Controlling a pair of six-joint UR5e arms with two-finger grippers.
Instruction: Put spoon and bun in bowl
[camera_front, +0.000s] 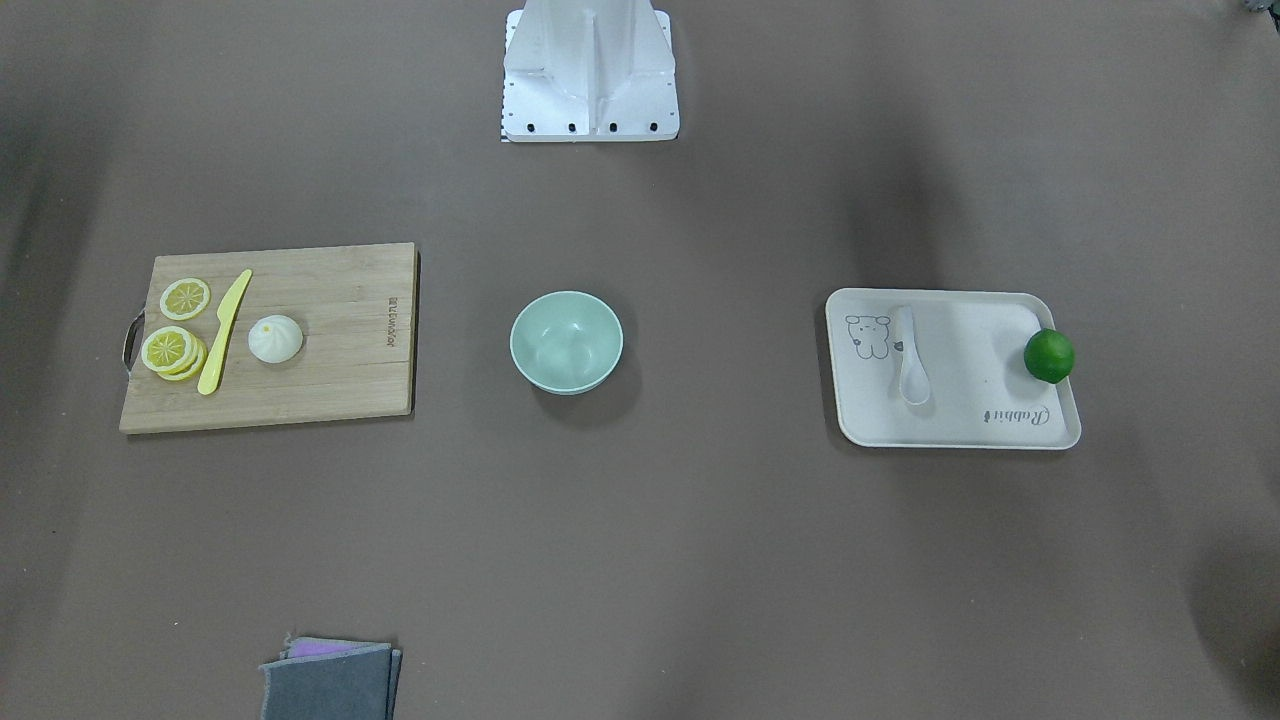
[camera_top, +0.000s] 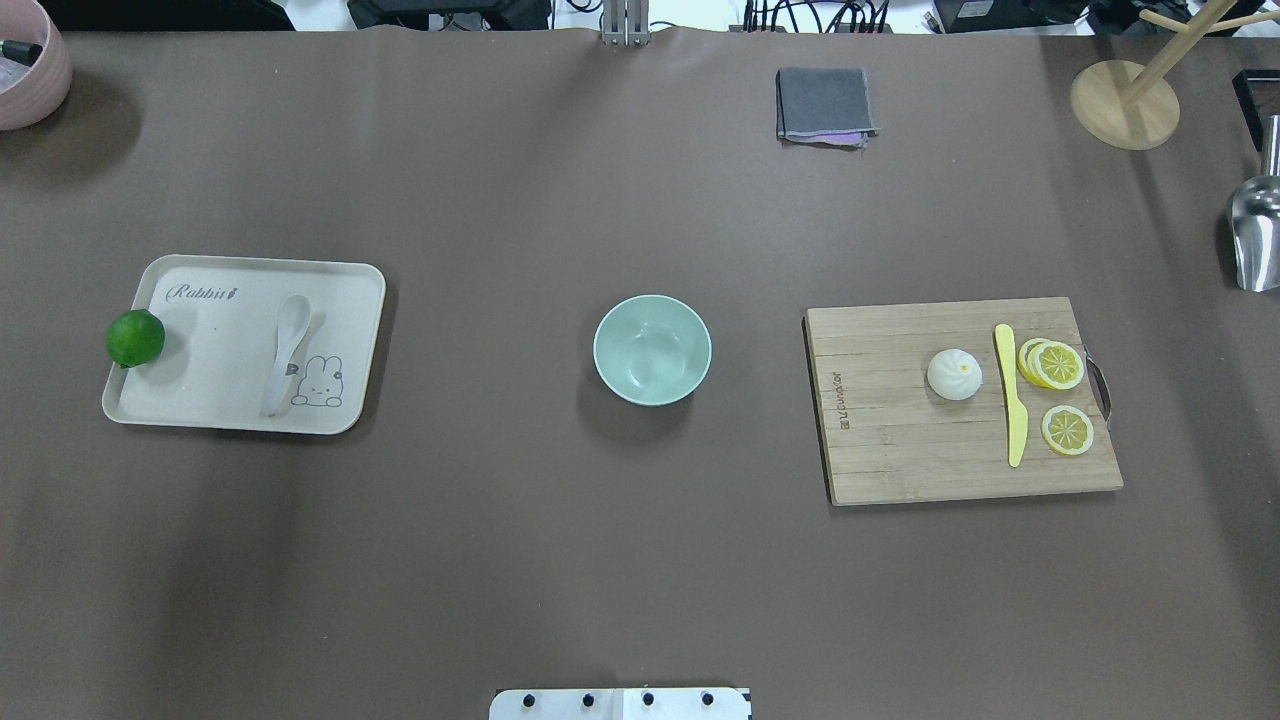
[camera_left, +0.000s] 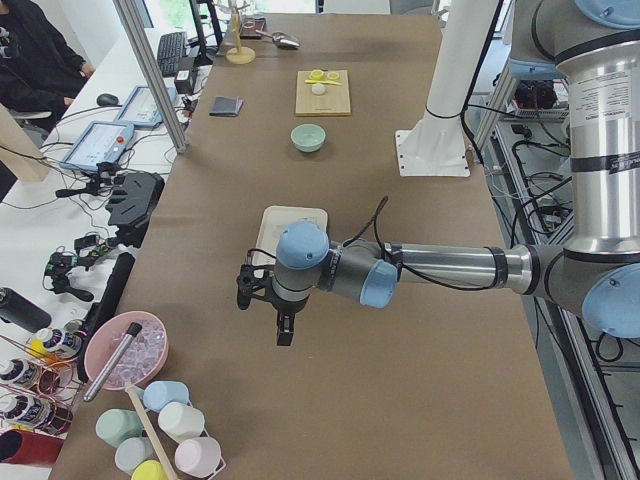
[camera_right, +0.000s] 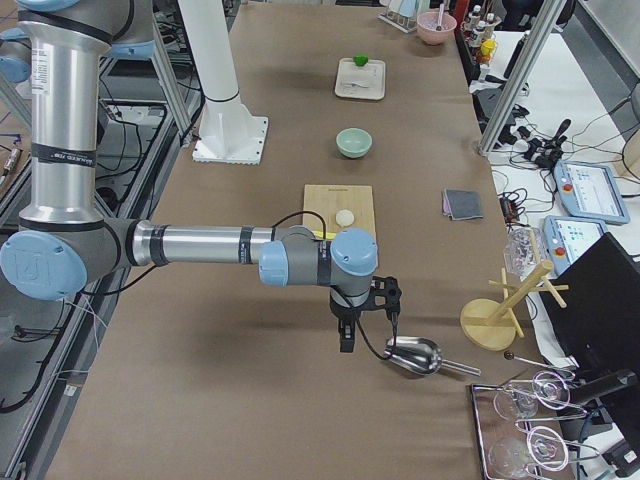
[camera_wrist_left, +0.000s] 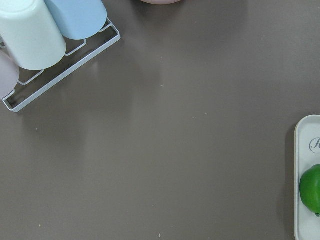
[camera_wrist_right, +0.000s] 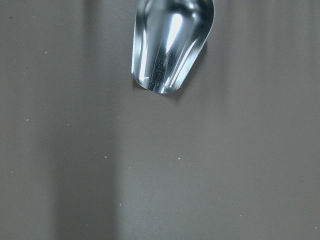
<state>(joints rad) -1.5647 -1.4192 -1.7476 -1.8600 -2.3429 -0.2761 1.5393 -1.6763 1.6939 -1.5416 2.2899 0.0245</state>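
Observation:
The white spoon (camera_top: 283, 350) lies on a cream tray (camera_top: 210, 365) at the table's left, and the front-facing view shows it too (camera_front: 911, 365). The white bun (camera_top: 954, 374) sits on a wooden cutting board (camera_top: 900, 440) at the right. The mint-green bowl (camera_top: 652, 349) stands empty at the table's centre, between tray and board. My left gripper (camera_left: 262, 312) hangs over bare table, on the near side of the tray in the exterior left view. My right gripper (camera_right: 368, 325) hangs beside a metal scoop (camera_right: 412, 355), on the near side of the board in the exterior right view. I cannot tell whether either is open or shut.
A green lime (camera_top: 135, 338) sits on the tray's left edge. Lemon slices (camera_top: 1055, 365) and a yellow knife (camera_top: 1012, 405) lie on the board. A grey cloth (camera_top: 824, 104), a wooden stand (camera_top: 1125, 100), a pink bowl (camera_top: 30, 65) and a cup rack (camera_wrist_left: 45, 45) line the far edge and ends.

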